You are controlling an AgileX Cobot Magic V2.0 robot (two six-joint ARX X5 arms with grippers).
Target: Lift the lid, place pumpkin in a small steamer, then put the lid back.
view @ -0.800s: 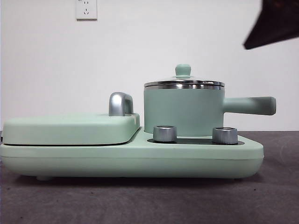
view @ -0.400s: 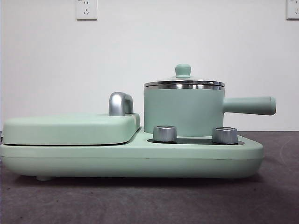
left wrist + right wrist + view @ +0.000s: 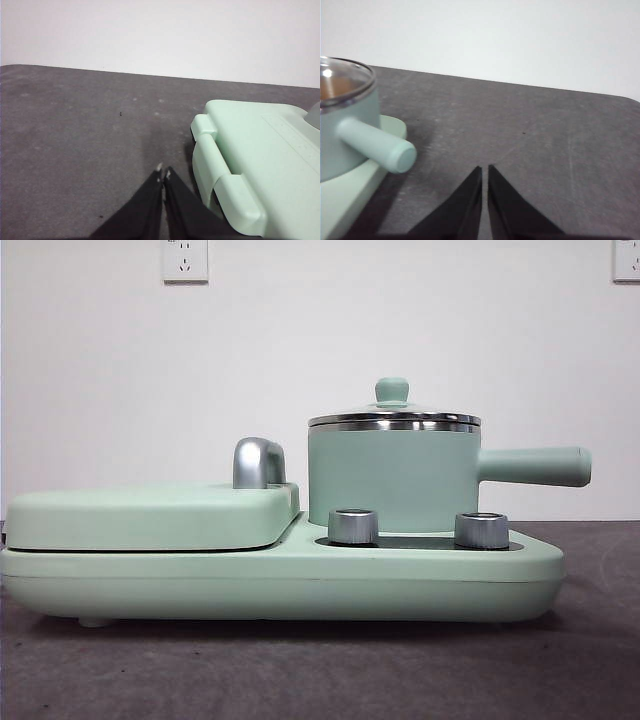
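the dark arm that filled the front view's top right corner a second ago has gone, so nothing reaches for the pot. both grippers idle with jaws together and empty: right gripper (image 3: 484, 169) beside the steamer's handle, left gripper (image 3: 163, 172) off the flat cover's (image 3: 150, 515) end. nearest stand two dials (image 3: 353, 526) on the base (image 3: 280, 585); behind them the small steamer (image 3: 395, 478), the lid (image 3: 392, 405) seated. the pumpkin is visible inside through the glass lid. likely finished.
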